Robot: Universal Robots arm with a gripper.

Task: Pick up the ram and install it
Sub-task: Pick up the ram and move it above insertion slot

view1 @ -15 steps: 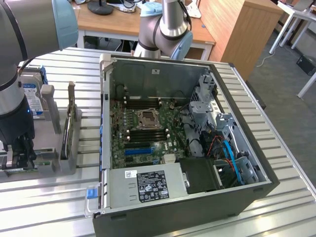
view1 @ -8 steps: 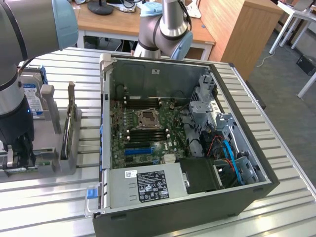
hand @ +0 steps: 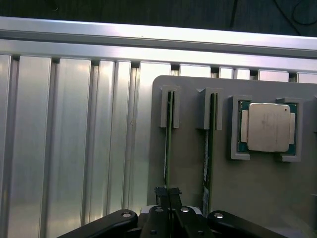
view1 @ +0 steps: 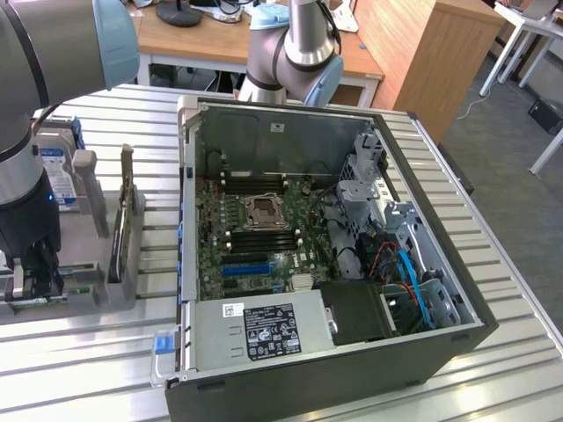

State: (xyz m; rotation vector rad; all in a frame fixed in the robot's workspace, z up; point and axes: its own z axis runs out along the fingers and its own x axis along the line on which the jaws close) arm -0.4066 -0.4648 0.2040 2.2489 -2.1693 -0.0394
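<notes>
Pointing straight down, the arm (view1: 25, 167) keeps low. Its claw (hand: 168, 192) pinches shut on the ram (hand: 168, 144). Wrist view shows a silver chip (hand: 268, 127) nearby

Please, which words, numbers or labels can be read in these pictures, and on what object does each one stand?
No text can be read as words.
Black label on the power supply: white print, too small.
White sticker beside it: too small.
Small sticker on the case wall: too small.
Processor chip: nothing legible.
The ram: edge-on, no print visible.
</notes>
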